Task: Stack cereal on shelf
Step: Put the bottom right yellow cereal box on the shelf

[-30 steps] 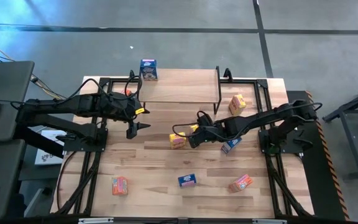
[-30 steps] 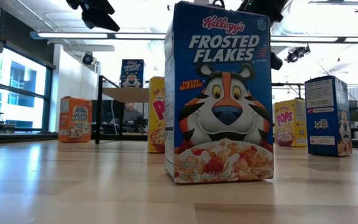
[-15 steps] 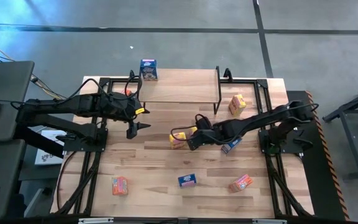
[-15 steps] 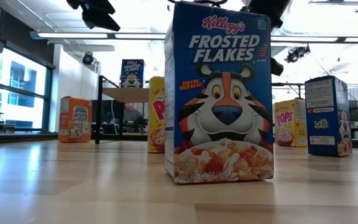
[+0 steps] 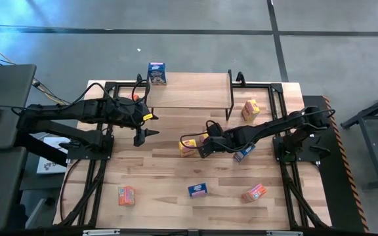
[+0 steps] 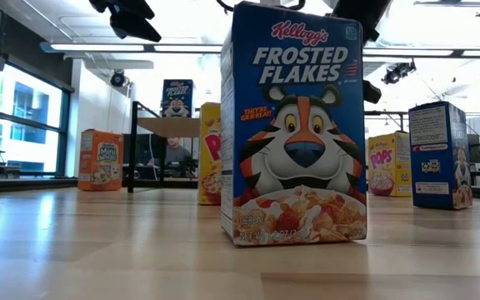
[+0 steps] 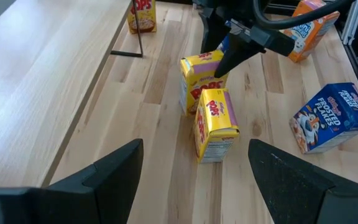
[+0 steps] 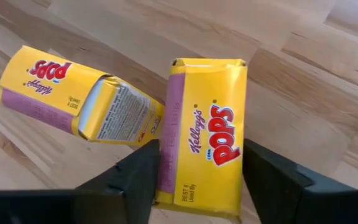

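Two yellow cereal boxes stand close together at mid-table. My right gripper [image 8: 199, 186] is shut on the farther one [image 8: 207, 140], also seen under the right arm [image 7: 201, 81]. The nearer yellow box [image 7: 215, 124] stands free on the table beside it. One blue cereal box [image 5: 157, 72] stands on the far left corner of the shelf [image 5: 189, 92]. My left gripper [image 5: 144, 136] hangs open above the table, left of the yellow boxes, touching nothing. My right gripper pinches the yellow box between its two fingers, one on the pink-striped long side [image 8: 166, 155], the other on the opposite side [image 8: 240, 155]. The fingers slant down from the table's right, at the box's upper end [image 7: 216, 62]. The box's lower end rests on the table.
More cereal boxes lie loose on the table: a yellow one [image 5: 250, 109] right of the shelf, a blue one [image 5: 243, 154] under the right arm, and a blue [image 5: 197, 190] and two orange-red ones [image 5: 254, 193] [image 5: 126, 195] near the front edge.
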